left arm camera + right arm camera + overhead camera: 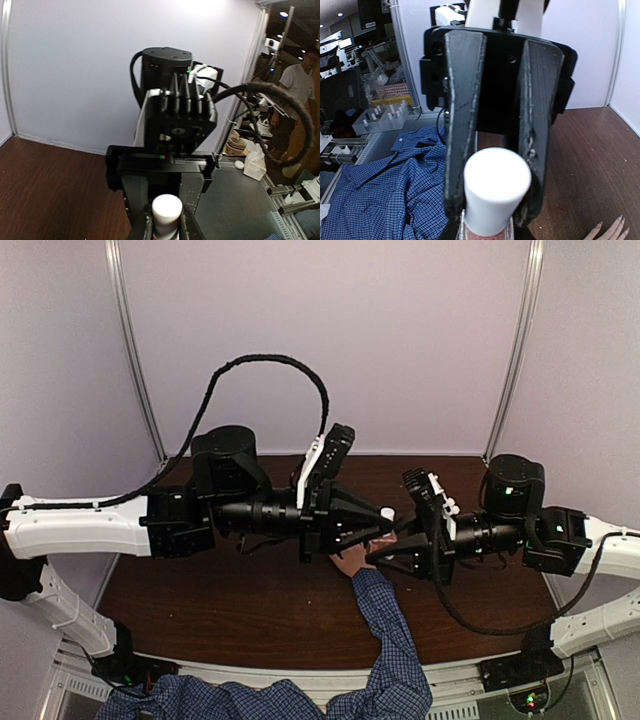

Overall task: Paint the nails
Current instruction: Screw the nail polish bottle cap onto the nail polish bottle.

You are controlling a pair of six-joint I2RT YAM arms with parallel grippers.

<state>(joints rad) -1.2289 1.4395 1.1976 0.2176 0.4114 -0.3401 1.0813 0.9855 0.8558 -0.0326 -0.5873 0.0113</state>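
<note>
Nails (621, 219): few tips show, cut off at right-wrist view's bottom edge; hand (350, 560) lies mid-counter (200, 610), fingers hidden under arms. L jaws clamped on white cap (387, 513); R jaws closed round polish bottle (487, 234), contact out of frame.

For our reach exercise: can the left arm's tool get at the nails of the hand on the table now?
Probably not yet. The left tool is shut on the white cap, the bottle apparently held by the right tool, so no brush is out. The nails lie uncovered nearby.
</note>
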